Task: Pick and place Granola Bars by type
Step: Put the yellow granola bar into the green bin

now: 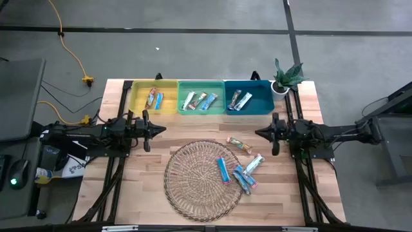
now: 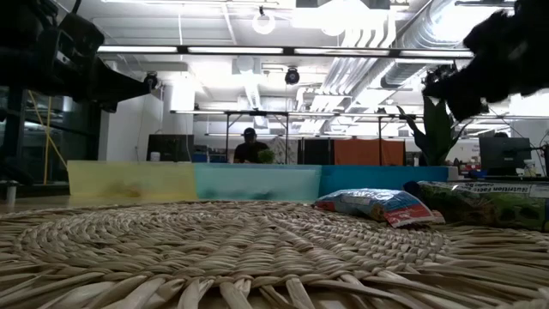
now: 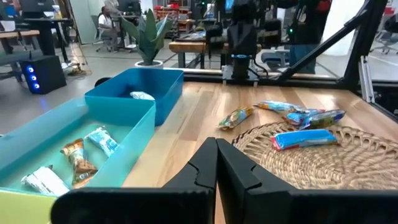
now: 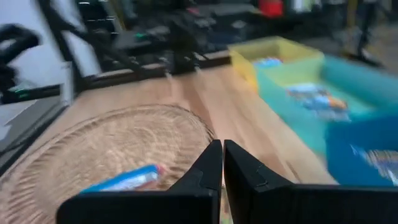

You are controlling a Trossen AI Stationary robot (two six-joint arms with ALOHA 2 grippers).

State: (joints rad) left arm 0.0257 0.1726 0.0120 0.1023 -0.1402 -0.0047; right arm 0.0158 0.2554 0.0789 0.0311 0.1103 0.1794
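Closest to the low camera, filling the whole foreground: round woven mat (image 2: pixel 214 257), biggest thing on the table (image 1: pixel 315 116) after the three trays

Behind it, side by side along the far edge: yellow tray (image 1: pixel 138 103), teal tray (image 1: pixel 183 87), blue tray (image 1: pixel 261 87). Already sorted, as far as visible: two bars in the yellow tray (image 1: pixel 154 98), three or so in the teal tray (image 1: pixel 200 100), two in the blue tray (image 1: pixel 240 100)

Still to sort: loose granola bars (image 1: pixel 241 169) on the mat's right part and just off its rim, about five or six. Among them an orange-brown bar (image 1: pixel 238 145) on bare wood just beyond the mat, a bright blue bar (image 1: pixel 223 170) flat on the weave, a white bar (image 1: pixel 255 163) at the rim, further blue ones overlapping nearby. Exact count hard to fix where wrappers overlap

Roughly halfway through, judging by sorted against unsorted

Left gripper (image 1: pixel 146 131) parked over bare wood left of the mat, fingers pressed together, holding nothing. Right gripper (image 1: pixel 275 134) in motion right of the mat, near the loose bars, fingers likewise together and empty

Smallest extra: potted plant (image 1: pixel 286 77) at the far right corner beside the blue tray
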